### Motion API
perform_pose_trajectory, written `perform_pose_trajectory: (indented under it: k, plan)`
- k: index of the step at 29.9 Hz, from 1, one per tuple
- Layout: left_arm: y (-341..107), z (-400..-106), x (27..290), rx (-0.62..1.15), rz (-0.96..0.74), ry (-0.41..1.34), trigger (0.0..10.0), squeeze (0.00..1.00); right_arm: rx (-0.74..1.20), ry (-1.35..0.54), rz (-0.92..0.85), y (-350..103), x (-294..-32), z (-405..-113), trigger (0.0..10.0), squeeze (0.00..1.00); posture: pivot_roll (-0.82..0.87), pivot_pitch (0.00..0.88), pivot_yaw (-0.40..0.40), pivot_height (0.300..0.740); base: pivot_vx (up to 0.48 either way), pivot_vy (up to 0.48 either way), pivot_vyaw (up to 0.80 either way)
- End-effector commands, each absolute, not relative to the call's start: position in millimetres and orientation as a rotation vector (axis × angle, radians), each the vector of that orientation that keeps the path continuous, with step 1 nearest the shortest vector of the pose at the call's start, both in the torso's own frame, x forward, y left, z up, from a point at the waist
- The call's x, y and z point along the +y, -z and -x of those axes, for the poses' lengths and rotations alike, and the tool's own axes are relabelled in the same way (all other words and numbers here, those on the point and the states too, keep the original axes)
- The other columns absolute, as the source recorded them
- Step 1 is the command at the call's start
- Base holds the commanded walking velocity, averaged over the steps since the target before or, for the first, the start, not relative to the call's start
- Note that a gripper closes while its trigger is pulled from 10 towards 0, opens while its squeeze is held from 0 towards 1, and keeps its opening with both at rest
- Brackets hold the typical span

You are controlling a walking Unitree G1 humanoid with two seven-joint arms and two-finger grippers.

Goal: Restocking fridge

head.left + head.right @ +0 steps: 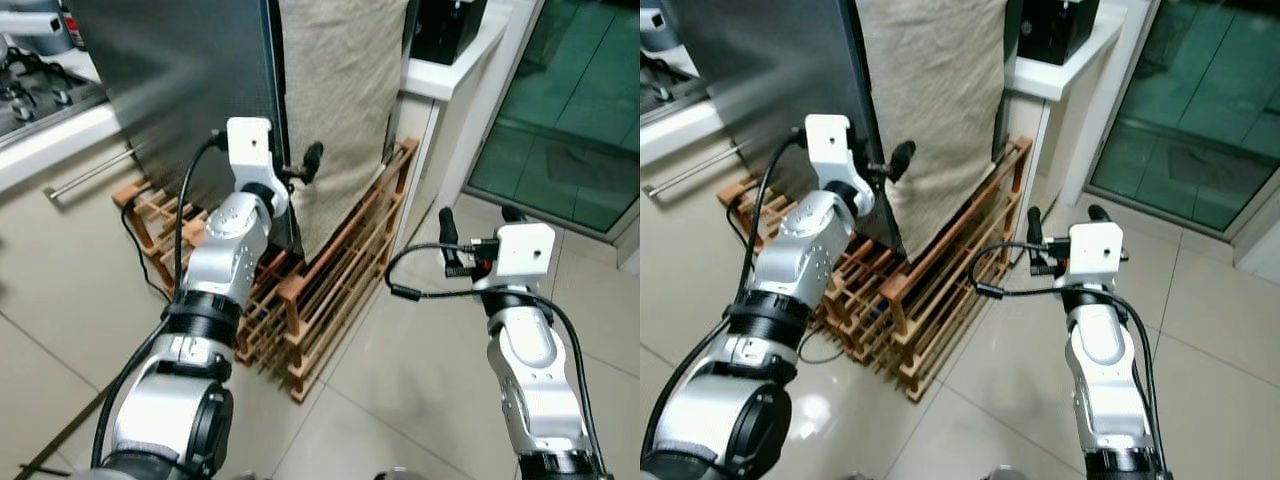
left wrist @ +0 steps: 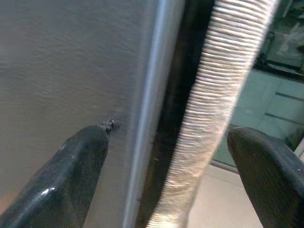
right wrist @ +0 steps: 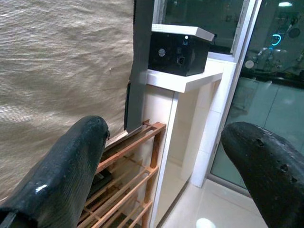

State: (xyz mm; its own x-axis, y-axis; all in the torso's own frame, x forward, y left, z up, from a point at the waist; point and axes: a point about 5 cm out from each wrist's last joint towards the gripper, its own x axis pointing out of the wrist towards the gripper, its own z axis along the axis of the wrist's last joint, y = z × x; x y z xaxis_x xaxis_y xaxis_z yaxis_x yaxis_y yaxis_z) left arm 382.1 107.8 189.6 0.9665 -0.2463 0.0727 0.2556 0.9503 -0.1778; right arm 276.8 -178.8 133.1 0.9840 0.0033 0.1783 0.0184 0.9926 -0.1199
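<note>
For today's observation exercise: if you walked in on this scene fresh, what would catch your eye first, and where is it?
First, the dark grey fridge with a beige cloth hanging down its side, standing on a wooden slatted rack on the tiled floor. The left claw is raised at the fridge's edge, fingers open, one on the grey face and one past the cloth. The right claw hangs open, lower, beside the rack.

No text, label, brand or number can be read anywhere.
</note>
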Motion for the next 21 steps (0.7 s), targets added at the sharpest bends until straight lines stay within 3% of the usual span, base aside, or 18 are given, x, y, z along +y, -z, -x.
perform_pose_trajectory:
  k: [1,10,21]
  plan:
    - [-197.5,-384.9,108.0,-0.074,0.195,0.249,10.0,0.0,-0.177,0.004,0.124,-134.9,-177.8,-274.4,10.0,0.06,-0.16,0.019,0.041,0.74,0.0,0.0,0.0]
    - [-206.8,-378.6,83.5,-0.126,0.266,0.401,10.0,0.0,-0.167,-0.006,0.129,-134.2,-176.9,-272.1,10.0,0.05,-0.17,0.038,0.036,0.74,0.0,0.0,0.0]
    - [-213.6,-373.2,71.8,-0.145,0.277,0.468,10.0,0.0,-0.155,-0.002,0.133,-133.1,-178.9,-270.8,10.0,0.05,-0.17,0.042,0.034,0.74,0.0,0.0,0.0]
